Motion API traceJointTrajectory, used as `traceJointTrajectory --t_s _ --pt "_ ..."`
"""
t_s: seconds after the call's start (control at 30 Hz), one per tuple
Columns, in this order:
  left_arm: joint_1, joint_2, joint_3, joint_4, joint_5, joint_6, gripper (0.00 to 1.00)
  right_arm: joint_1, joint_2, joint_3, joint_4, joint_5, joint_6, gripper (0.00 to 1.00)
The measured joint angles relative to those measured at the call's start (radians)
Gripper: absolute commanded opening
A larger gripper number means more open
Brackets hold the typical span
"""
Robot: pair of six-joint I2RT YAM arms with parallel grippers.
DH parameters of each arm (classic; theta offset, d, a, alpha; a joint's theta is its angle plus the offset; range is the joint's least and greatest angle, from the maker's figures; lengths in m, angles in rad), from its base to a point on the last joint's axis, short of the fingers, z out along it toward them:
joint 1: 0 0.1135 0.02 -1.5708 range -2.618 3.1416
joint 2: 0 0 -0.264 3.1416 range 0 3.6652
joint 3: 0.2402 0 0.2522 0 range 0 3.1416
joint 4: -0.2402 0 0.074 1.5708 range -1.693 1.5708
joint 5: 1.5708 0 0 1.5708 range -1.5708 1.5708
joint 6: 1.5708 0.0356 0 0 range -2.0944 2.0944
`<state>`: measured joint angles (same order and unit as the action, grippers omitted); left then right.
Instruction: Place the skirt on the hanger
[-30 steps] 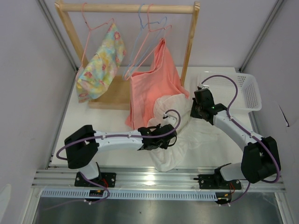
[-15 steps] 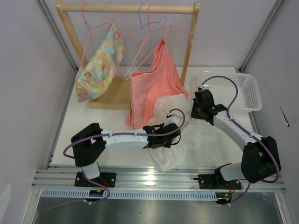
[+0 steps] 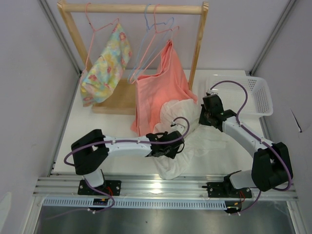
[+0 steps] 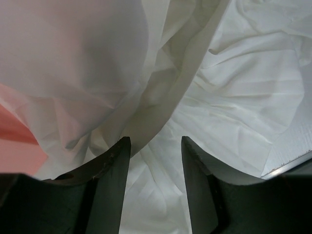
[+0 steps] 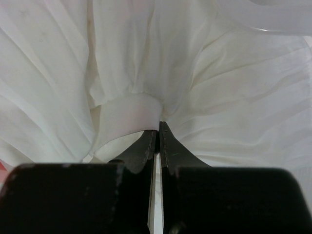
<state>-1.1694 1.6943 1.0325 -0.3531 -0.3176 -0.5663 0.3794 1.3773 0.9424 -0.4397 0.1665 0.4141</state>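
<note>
Pinching the soft pleated white skirt (image 5: 219, 87) is right gripper (image 5: 157, 127); left gripper (image 4: 153, 144) stands spread

I have my left arm (image 3: 124, 145) lying low, reaching rightward across the front, left gripper (image 4: 153, 146) parted. My right arm (image 3: 243, 132) stretches forward and left, right gripper (image 5: 157, 131) fingers pinched together on the skirt (image 5: 219, 73).

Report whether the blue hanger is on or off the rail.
On: the blue hanger hangs by its hook from the wooden rail.
</note>
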Motion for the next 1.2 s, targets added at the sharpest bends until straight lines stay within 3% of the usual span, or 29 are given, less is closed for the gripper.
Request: traceJointTrajectory --t_s 0.13,0.17,0.23,0.27,0.5,0.67,0.8,0.9,1.1,1.2 --pt "0.000 0.000 0.000 0.003 0.008 0.002 0.36 0.000 0.000 0.000 0.000 0.000 0.001 0.00" --pt "0.001 0.000 0.000 0.003 0.007 0.004 0.20 0.000 -0.001 0.000 0.000 0.000 0.001 0.00" --pt "0.003 0.002 0.002 -0.001 0.001 0.013 0.03 0.000 -0.002 0.000 0.000 0.001 0.001 0.00" --pt "0.006 0.003 0.004 -0.003 -0.001 0.021 0.00 0.000 -0.003 0.000 -0.001 0.001 0.000 0.00" --pt "0.055 0.000 0.021 -0.034 -0.035 0.062 0.00 0.000 -0.043 0.014 -0.052 0.000 0.000 0.00" --pt "0.190 -0.183 0.058 -0.120 -0.034 0.113 0.00 -0.001 -0.072 0.137 -0.127 -0.028 0.001 0.00" --pt "0.370 -0.288 0.257 -0.168 -0.034 0.187 0.00 -0.003 -0.073 0.299 -0.151 -0.060 0.004 0.00" --pt "0.446 -0.296 0.458 -0.183 -0.027 0.242 0.00 -0.003 -0.067 0.421 -0.150 -0.086 0.004 0.00" --pt "0.461 -0.290 0.776 -0.225 -0.009 0.325 0.00 -0.016 -0.056 0.618 -0.126 -0.122 0.003 0.00" --pt "0.462 -0.304 0.799 -0.228 -0.010 0.341 0.00 -0.033 -0.058 0.661 -0.085 -0.143 0.002 0.00"
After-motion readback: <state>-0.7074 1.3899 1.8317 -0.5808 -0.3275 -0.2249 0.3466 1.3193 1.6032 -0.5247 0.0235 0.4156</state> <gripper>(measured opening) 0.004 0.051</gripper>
